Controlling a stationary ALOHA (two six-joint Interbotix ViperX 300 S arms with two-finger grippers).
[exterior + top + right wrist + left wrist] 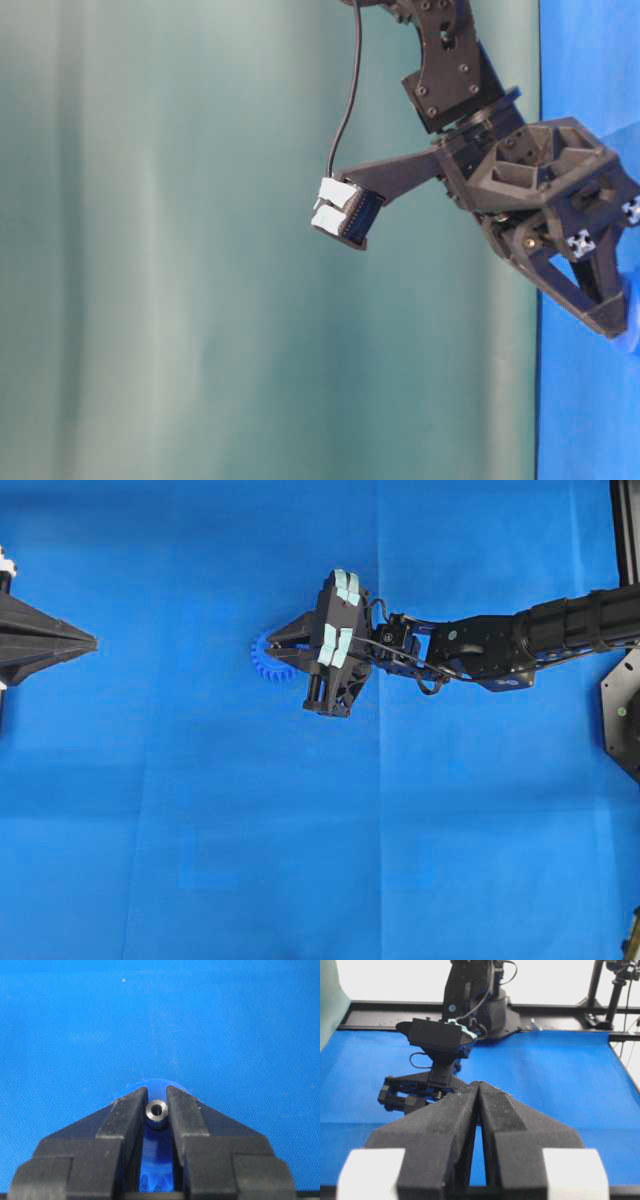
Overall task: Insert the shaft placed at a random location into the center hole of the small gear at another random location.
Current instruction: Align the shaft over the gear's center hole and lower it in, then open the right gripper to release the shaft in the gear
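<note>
Covering the desk, a blue cloth carries the small gear, half hidden overhead beneath the right hand. Only the right wrist view shows that hand clenched on the shaft, end-on to the camera, above the gear. The left hand rests clenched, holding nothing.

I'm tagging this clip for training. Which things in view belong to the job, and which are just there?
Job:
shaft, gripped in the right hand
small gear, under that hand

Just there:
left hand, shut, idle
blue cloth
green backdrop
</note>
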